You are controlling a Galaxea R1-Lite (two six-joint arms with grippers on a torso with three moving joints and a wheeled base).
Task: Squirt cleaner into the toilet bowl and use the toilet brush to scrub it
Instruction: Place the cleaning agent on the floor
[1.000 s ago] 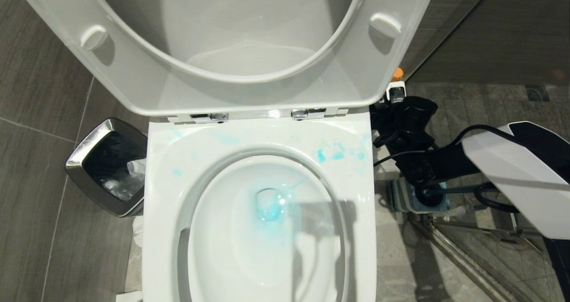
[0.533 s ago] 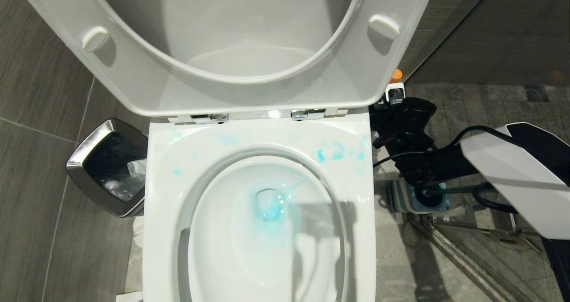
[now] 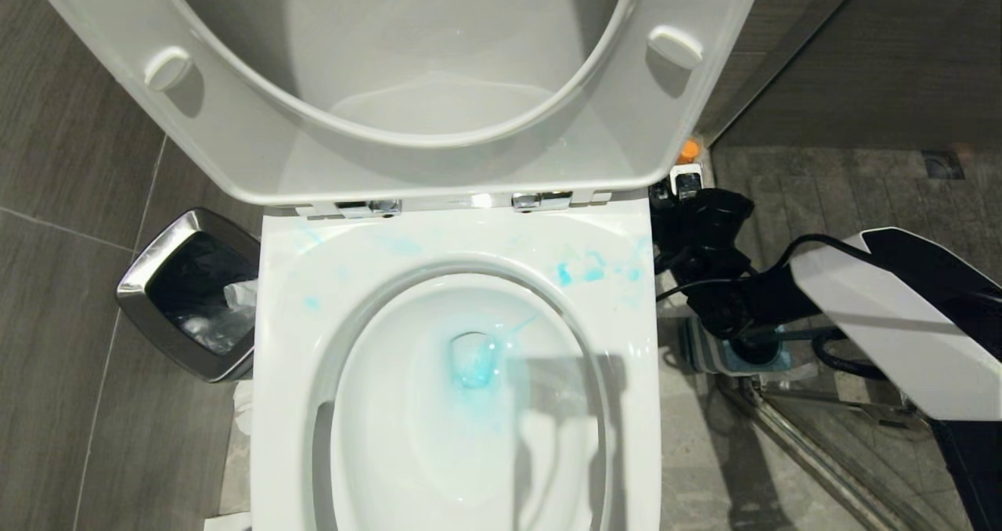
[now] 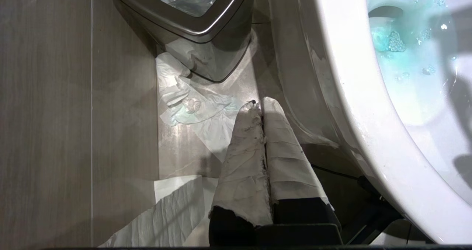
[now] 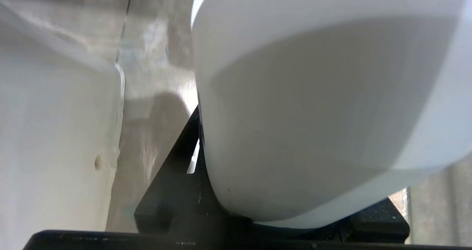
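The toilet bowl (image 3: 313, 265) stands open with its seat and lid (image 3: 235, 139) raised; blue cleaner liquid (image 3: 473, 359) pools in the water and smears the rim. My right gripper (image 3: 687, 186) is low beside the bowl's right rear corner, shut on the cleaner (image 3: 688, 153), whose orange cap shows. In the right wrist view the white bottle (image 5: 313, 95) fills the space between the black fingers (image 5: 180, 150). The toilet brush (image 3: 806, 332) stands in its blue-and-grey base (image 3: 704, 351), just under the right arm. My left gripper (image 4: 260, 104), wrapped in white tape, hangs shut and empty left of the bowl (image 4: 350, 76).
A square steel bin (image 3: 188, 288) stands at the toilet's left, with crumpled tissue (image 4: 184, 102) on the floor by it. A metal door rail (image 3: 822, 468) runs across the floor on the right. A floor drain (image 3: 943, 163) lies at the far right.
My right arm has shifted slightly left and lower in the head view, carrying the bottle closer to the toilet's rear corner. The left gripper and the bowl are as before.
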